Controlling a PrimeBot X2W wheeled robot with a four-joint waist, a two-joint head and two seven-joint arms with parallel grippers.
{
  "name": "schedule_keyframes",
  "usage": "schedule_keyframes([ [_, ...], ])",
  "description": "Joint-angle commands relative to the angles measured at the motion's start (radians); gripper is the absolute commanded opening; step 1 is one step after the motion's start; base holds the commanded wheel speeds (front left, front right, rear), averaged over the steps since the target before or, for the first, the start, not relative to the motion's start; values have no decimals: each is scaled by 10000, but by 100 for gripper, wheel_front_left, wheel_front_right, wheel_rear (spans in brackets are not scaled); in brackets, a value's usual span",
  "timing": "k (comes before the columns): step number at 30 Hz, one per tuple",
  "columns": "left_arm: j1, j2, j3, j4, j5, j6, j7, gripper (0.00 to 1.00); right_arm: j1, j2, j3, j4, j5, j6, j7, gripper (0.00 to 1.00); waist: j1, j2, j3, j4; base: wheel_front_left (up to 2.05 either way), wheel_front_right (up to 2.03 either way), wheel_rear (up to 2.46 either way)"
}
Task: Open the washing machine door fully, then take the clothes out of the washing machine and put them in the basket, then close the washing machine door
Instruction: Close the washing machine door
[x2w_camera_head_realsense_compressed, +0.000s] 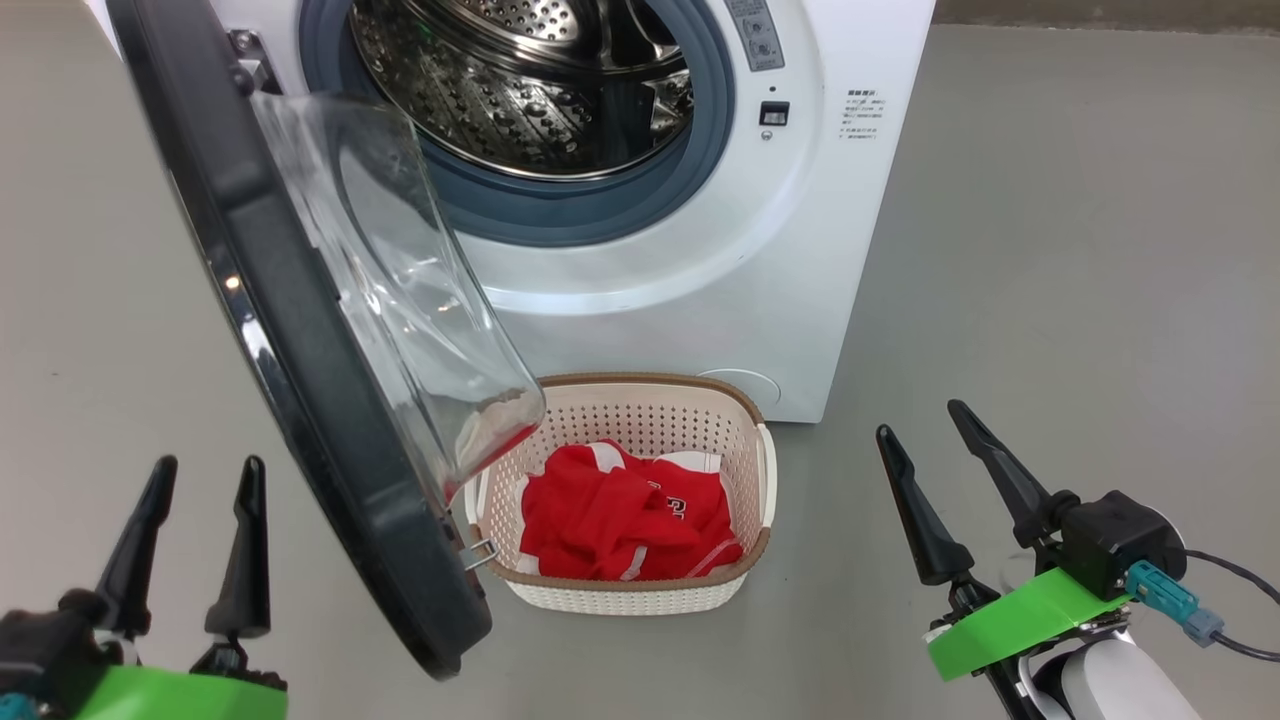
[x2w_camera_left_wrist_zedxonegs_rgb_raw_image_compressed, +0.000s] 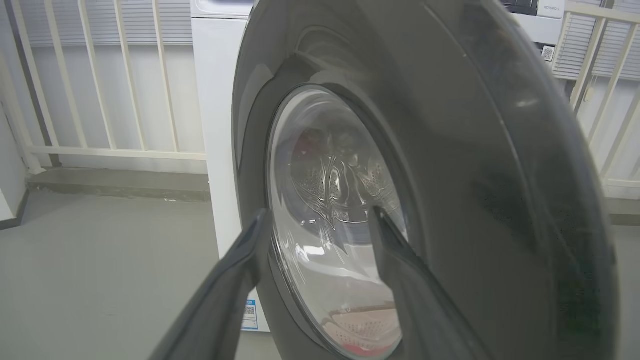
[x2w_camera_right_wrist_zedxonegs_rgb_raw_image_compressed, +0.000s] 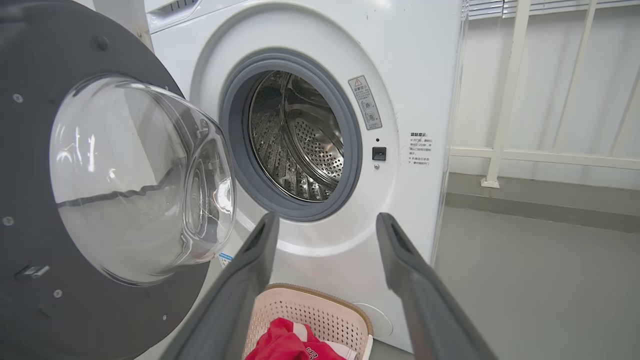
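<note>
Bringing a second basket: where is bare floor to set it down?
Bare floor right of the basket and washing machine, ahead of the right hand; also left of the open door. Crowded between door and machine, around the basket.

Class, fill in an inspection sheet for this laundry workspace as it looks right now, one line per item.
Surface: smooth grey floor.
Job's things: washing machine with its door swung open on the robot's left; no clothing seen in the visible part of the drum; red clothes lie in the basket, which stands on the floor in front of the machine.
Clutter: nothing seen.
Grippers: left gripper open, holding nothing, outside the door; right gripper open, holding nothing.
Cables: black cable runs from a teal connector at the right wrist.
Surroundings: white railing behind the machine.
</note>
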Motion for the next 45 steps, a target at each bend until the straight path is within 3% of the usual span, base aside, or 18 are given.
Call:
schedule_keyframes([
  [1,46,84,536,-285,255,5,-116,100,-56,17,187,-281,193,63,-65,100,0,0,15,0,0,0,0],
  [9,199,-622,1013,-297,851,-131,-118,100,-102,33,154,-301,200,63,-65,100,0,0,69,47,0,0,0],
  [17,159,-907,1031,-131,1205,-169,-119,100,-150,70,153,-312,203,63,-65,100,0,0,142,75,0,0,0],
  [42,116,-1008,882,39,1458,-176,-120,100,-209,26,106,-295,171,63,-65,100,0,0,168,155,0,0,0],
  [43,116,-1001,899,50,1534,-176,-120,95,-208,24,102,-294,169,63,-65,100,0,0,166,157,0,0,0],
  [45,100,-1036,931,47,1563,-176,-120,35,-203,24,96,-295,168,63,-65,100,0,0,157,160,0,0,0],
])
